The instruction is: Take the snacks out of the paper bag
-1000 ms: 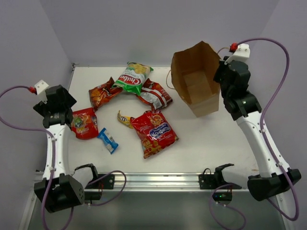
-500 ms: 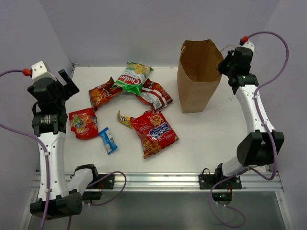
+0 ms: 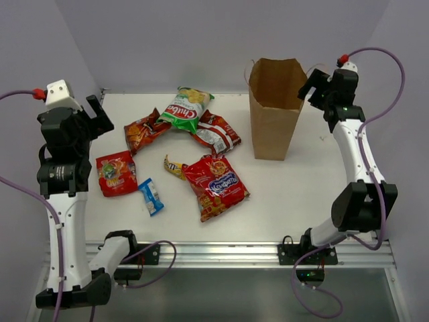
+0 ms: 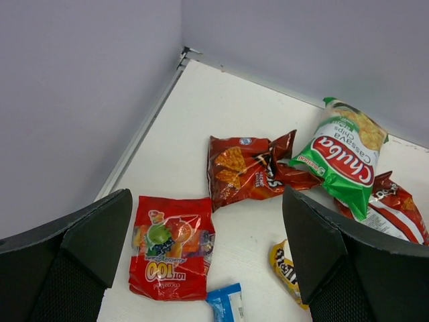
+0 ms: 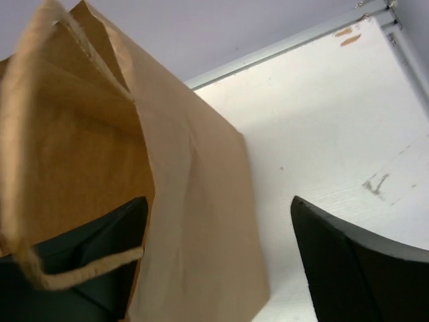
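Table (image 3: 295,181): carries all items. Paper bag (image 3: 271,114): upright, mouth open. Right gripper (image 3: 312,83): at the bag's upper right rim, fingers spread apart, clamping nothing. Left gripper (image 3: 96,115): well left of the bag, raised, fingers wide apart, empty. Snacks, all lying flat outside and left of the bag: large red chip bag (image 3: 216,186), green-white chip bag (image 3: 184,111), two dark red bags (image 3: 143,131) (the right one nearest the paper bag), small red pack (image 3: 115,173), yellow candy pack (image 3: 173,166), blue bar (image 3: 150,196).
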{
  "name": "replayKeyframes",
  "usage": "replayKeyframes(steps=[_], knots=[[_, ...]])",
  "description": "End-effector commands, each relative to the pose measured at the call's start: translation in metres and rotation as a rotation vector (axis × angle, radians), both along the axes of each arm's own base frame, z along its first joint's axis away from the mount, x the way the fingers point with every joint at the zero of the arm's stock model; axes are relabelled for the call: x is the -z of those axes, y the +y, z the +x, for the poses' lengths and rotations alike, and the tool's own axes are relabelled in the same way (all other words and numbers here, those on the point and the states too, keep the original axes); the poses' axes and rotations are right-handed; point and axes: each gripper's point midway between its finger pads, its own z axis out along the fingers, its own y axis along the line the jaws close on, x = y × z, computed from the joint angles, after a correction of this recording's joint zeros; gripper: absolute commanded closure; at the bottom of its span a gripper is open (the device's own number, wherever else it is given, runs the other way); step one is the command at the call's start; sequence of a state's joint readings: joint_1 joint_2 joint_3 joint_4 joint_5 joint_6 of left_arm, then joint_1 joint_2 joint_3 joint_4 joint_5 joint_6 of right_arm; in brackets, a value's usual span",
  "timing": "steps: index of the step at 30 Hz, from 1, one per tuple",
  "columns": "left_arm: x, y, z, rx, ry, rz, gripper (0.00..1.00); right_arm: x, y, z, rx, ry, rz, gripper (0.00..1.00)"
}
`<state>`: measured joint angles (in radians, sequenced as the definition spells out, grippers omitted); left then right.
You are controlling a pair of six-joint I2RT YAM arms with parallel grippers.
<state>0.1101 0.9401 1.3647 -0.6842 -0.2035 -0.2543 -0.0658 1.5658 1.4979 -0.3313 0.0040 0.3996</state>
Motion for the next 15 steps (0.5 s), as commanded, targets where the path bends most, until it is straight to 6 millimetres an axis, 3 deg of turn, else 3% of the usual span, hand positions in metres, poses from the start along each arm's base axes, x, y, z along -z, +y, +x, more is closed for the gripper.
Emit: replayKeyframes(steps=[1,3,6,7,9,10,13,14,15], knots=[[-0.029,-0.009,-0.011,0.054,-0.049,0.032,0.00,-0.068,-0.003,-0.024,-0.014,-0.122,-0.079,0.07],[-0.038,-0.013,-0.015,0.074,-0.063,0.034,0.00,-0.087,-0.010,-0.041,0.015,-0.141,-0.110,0.01],[-0.046,-0.019,-0.022,0.107,-0.078,0.038,0.00,-0.104,-0.012,-0.064,0.029,-0.157,-0.130,0.01],[-0.056,-0.022,-0.027,0.116,-0.102,0.041,0.00,-0.121,-0.011,-0.080,0.031,-0.197,-0.135,0.01],[-0.065,-0.027,-0.035,0.146,-0.118,0.045,0.00,-0.129,-0.009,-0.101,0.024,-0.215,-0.147,0.01],[-0.077,-0.030,-0.041,0.158,-0.150,0.051,0.00,-0.149,-0.008,-0.124,0.025,-0.276,-0.152,0.01],[-0.094,-0.042,-0.059,0.215,-0.204,0.076,0.00,-0.169,-0.002,-0.163,0.006,-0.352,-0.168,0.01],[-0.103,-0.046,-0.065,0.235,-0.230,0.082,0.00,-0.185,0.000,-0.192,0.004,-0.412,-0.185,0.01],[-0.108,-0.051,-0.072,0.257,-0.250,0.083,0.00,-0.194,0.001,-0.206,0.004,-0.446,-0.194,0.01]])
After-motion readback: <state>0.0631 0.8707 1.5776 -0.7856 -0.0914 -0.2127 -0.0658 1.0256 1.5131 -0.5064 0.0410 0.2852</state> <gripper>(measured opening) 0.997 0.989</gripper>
